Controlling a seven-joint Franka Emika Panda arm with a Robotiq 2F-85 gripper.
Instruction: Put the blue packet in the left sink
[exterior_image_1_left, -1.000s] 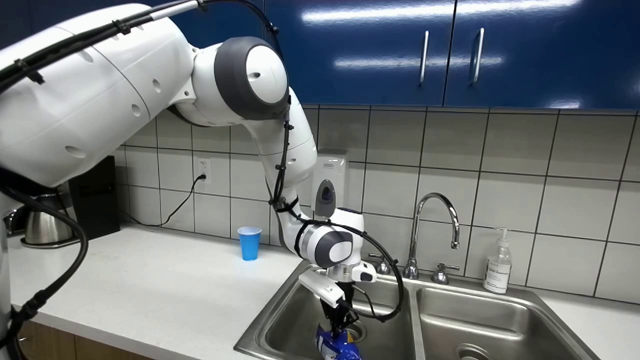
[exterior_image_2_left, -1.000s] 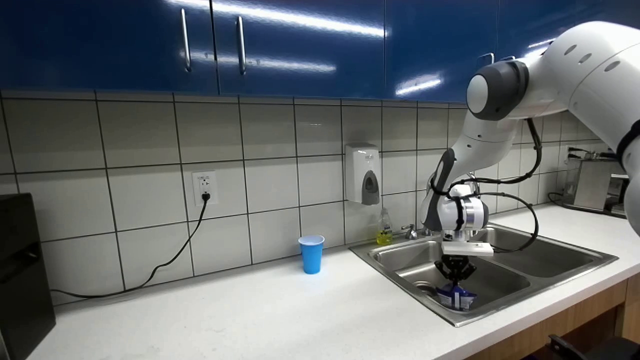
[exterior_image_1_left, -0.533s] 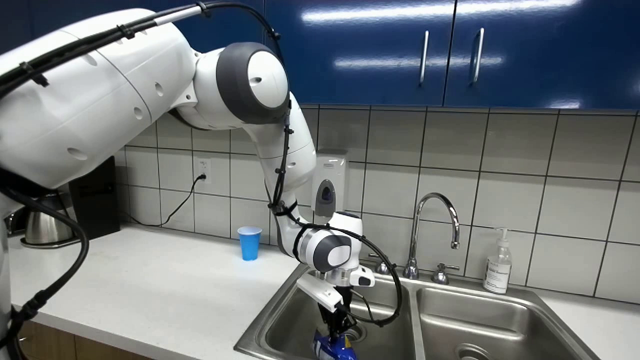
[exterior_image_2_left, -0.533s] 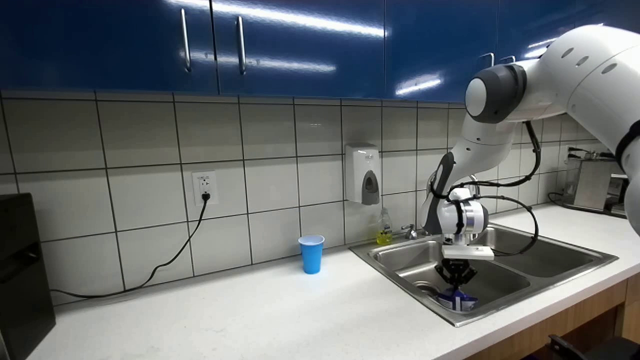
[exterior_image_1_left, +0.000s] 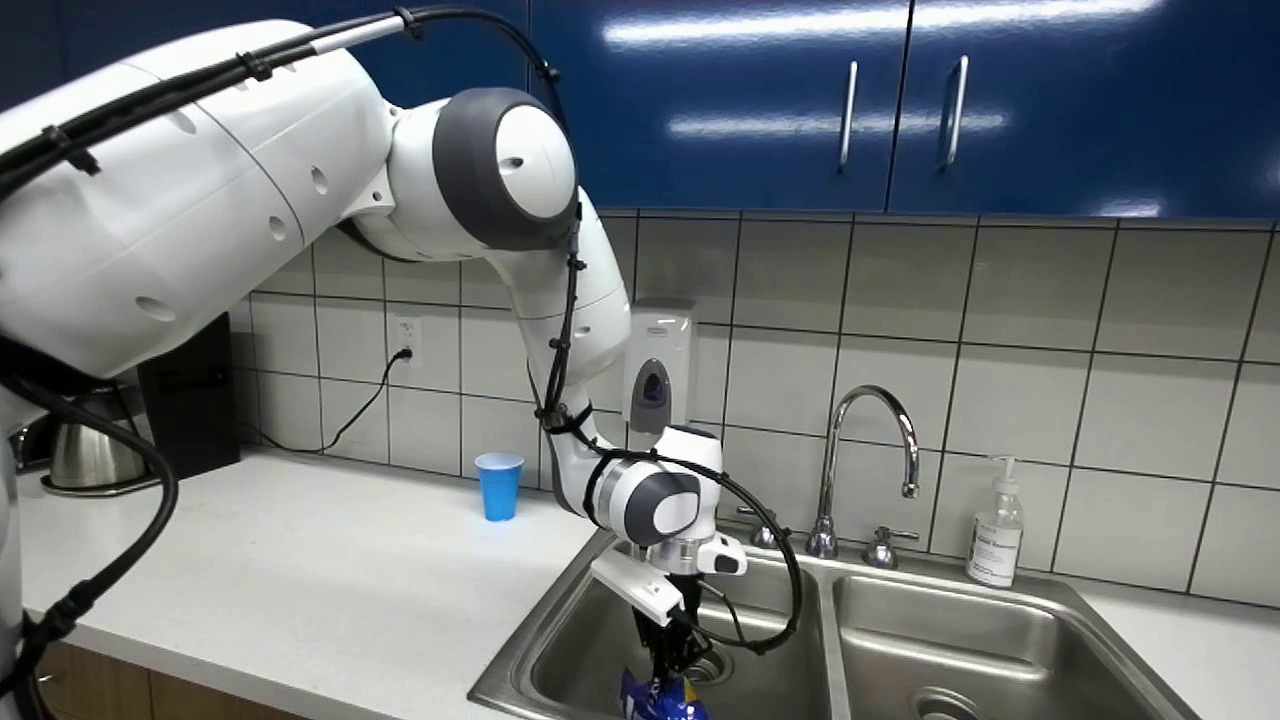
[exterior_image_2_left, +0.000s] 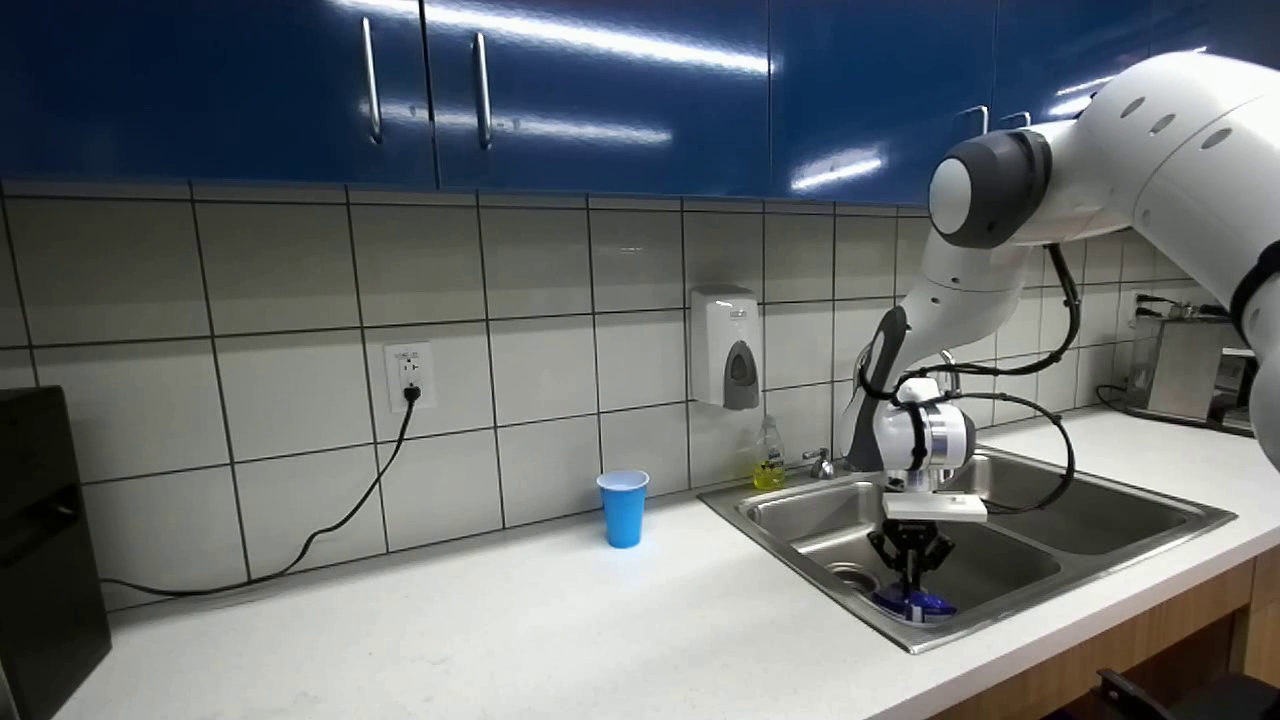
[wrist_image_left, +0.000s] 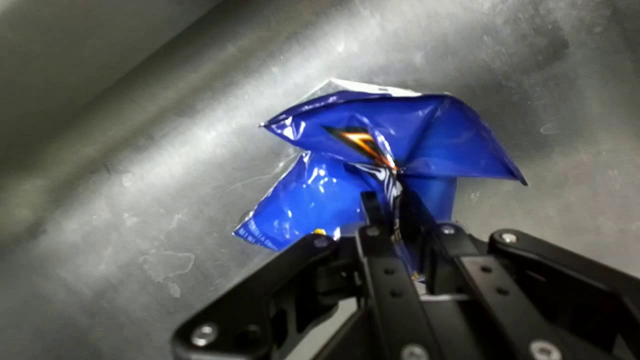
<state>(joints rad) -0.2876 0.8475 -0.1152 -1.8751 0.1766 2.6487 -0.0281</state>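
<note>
The blue packet (wrist_image_left: 320, 195) is crumpled foil with an orange and black mark and white lettering. It is in the left sink (exterior_image_1_left: 590, 650), at or just above the basin floor; exact contact is hard to tell. My gripper (wrist_image_left: 391, 202) points down into that basin and is starting to open around a fold of the packet, with little space between the fingers. In both exterior views the fingers hide part of the packet (exterior_image_1_left: 655, 705). Its lower edge is cut off by the frame in that view. The packet (exterior_image_2_left: 928, 606) sits beside the drain in an exterior view.
The right basin (exterior_image_1_left: 950, 640) lies across a steel divider. A faucet (exterior_image_1_left: 830, 480) and soap bottle (exterior_image_1_left: 997, 530) stand behind the sink. A light-blue cup (exterior_image_2_left: 624, 508) stands on the counter. A soap dispenser (exterior_image_2_left: 726, 345) hangs on the wall.
My gripper and the packet have moved slightly lower and slightly left in an exterior view. The packet is still crumpled, bunched up in the fingers.
</note>
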